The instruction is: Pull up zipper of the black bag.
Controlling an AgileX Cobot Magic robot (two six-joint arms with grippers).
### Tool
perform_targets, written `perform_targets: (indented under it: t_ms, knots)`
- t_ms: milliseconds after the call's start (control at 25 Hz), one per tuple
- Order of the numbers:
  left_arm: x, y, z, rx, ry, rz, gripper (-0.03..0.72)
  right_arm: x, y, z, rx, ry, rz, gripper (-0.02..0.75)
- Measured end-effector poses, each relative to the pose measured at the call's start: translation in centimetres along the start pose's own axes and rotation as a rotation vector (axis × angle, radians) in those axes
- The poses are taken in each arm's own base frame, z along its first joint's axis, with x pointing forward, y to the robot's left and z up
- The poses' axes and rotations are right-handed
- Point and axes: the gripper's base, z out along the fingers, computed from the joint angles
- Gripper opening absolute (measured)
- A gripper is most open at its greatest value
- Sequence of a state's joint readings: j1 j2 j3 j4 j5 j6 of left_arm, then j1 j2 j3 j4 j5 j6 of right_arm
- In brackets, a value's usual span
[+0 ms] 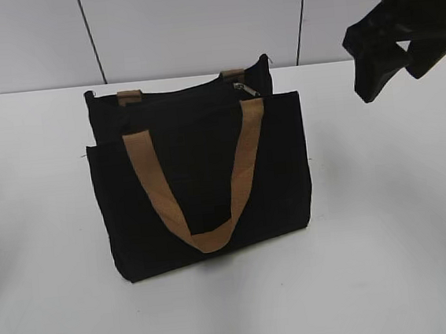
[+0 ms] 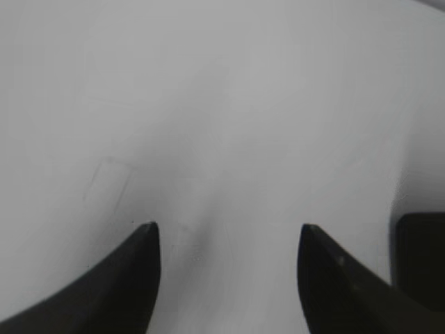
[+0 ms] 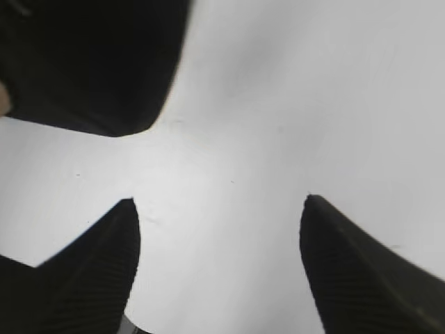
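Observation:
The black bag point(image 1: 200, 177) stands upright on the white table, its tan strap handle hanging down the front. The zipper point(image 1: 248, 91), a small silver slider, sits at the right end of the bag's top opening. My right gripper point(image 1: 394, 71) hangs open and empty in the air to the right of the bag, apart from it. In the right wrist view its jaws point(image 3: 219, 205) are spread over bare table, with a corner of the bag point(image 3: 90, 62) at the upper left. My left gripper point(image 2: 226, 233) is open and empty over bare table; it is out of the exterior view.
The white table point(image 1: 386, 222) stretches all round the bag. A pale panelled wall point(image 1: 193, 20) stands behind it. A dark block point(image 2: 421, 257) shows at the right edge of the left wrist view; I cannot tell what it is.

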State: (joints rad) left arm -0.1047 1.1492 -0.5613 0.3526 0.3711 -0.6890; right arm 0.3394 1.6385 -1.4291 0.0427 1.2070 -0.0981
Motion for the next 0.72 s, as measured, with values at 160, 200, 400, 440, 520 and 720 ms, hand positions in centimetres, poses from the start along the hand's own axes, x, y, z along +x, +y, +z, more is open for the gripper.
perform_targets:
  t_ms: [160, 200, 400, 440, 520, 720]
  knots:
    - [1.1, -0.4, 0.6, 0.006, 0.198, 0.023, 0.418, 0.2, -0.6, -0.4, 0.072, 0.000, 0.071, 0.552]
    - [1.1, -0.6, 0.6, 0.017, 0.242, 0.045, 0.413, 0.3, -0.7, -0.7, 0.082, -0.008, 0.077, 0.552]
    - [-0.9, -2.4, -0.5, 0.106, 0.427, 0.178, 0.407, 0.7, -2.8, -1.3, 0.102, -0.019, 0.155, 0.552]
    - [-1.6, -2.7, -0.6, 0.114, 0.449, 0.200, 0.407, 0.9, -3.8, -1.3, 0.108, -0.019, 0.187, 0.552]
    - [-2.7, -3.2, -0.9, 0.116, 0.508, 0.241, 0.407, 1.4, -6.0, -1.6, 0.118, -0.020, 0.261, 0.552]
    - [-4.9, -4.1, -1.0, 0.114, 0.579, 0.283, 0.407, 4.3, -10.2, -1.6, 0.107, 0.004, 0.402, 0.552]
